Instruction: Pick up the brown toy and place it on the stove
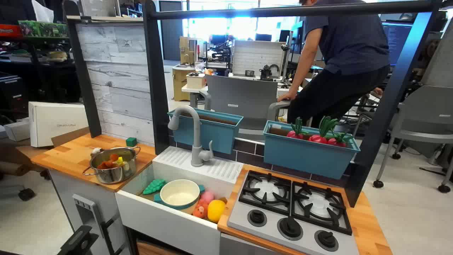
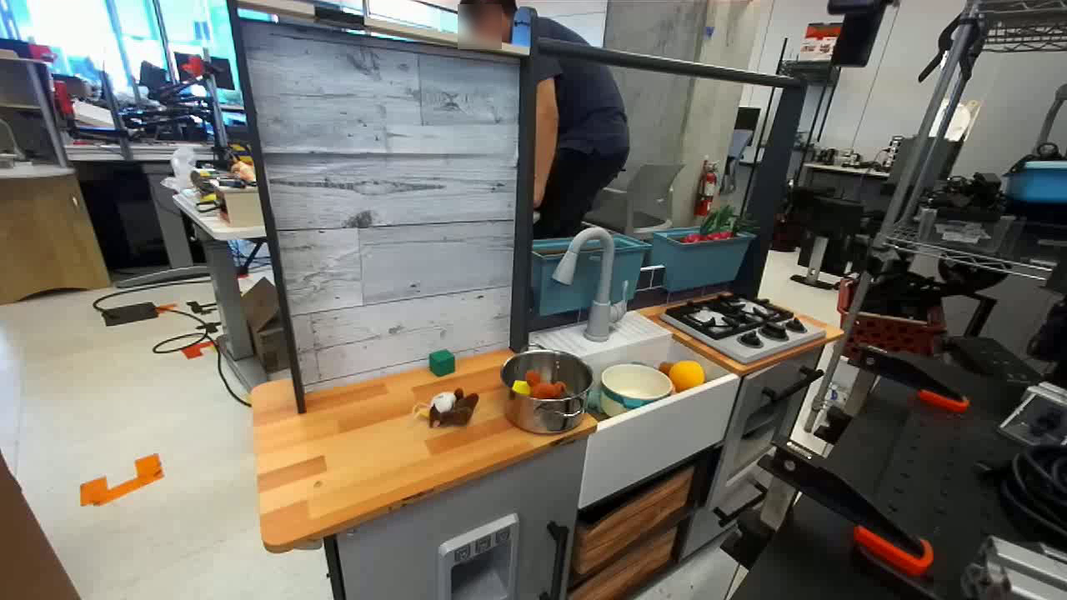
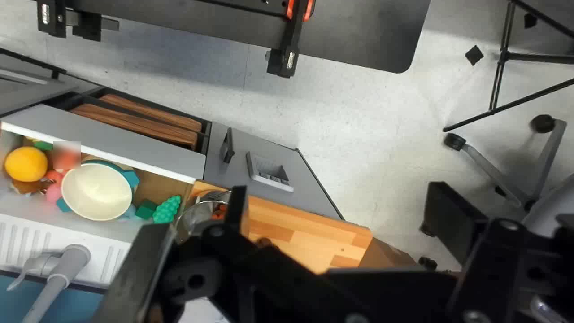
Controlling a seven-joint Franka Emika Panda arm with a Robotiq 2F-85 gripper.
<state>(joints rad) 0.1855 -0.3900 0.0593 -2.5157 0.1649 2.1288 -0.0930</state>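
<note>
The hand [image 3: 344,211] gapes empty across the wrist view's bottom, pick and placing apparently both undone: in an exterior view the brown toy [image 2: 460,410] lies on the table [image 2: 358,475], centre-left, the stove [image 2: 729,322] centre-right.

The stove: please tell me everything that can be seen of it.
The stove is a toy cooktop with a grey, metal-looking body, lying flat on the wooden counter beside the white sink. Two black grates sit side by side over pale round burners. Three black knobs line its front; their settings are unclear.
</note>
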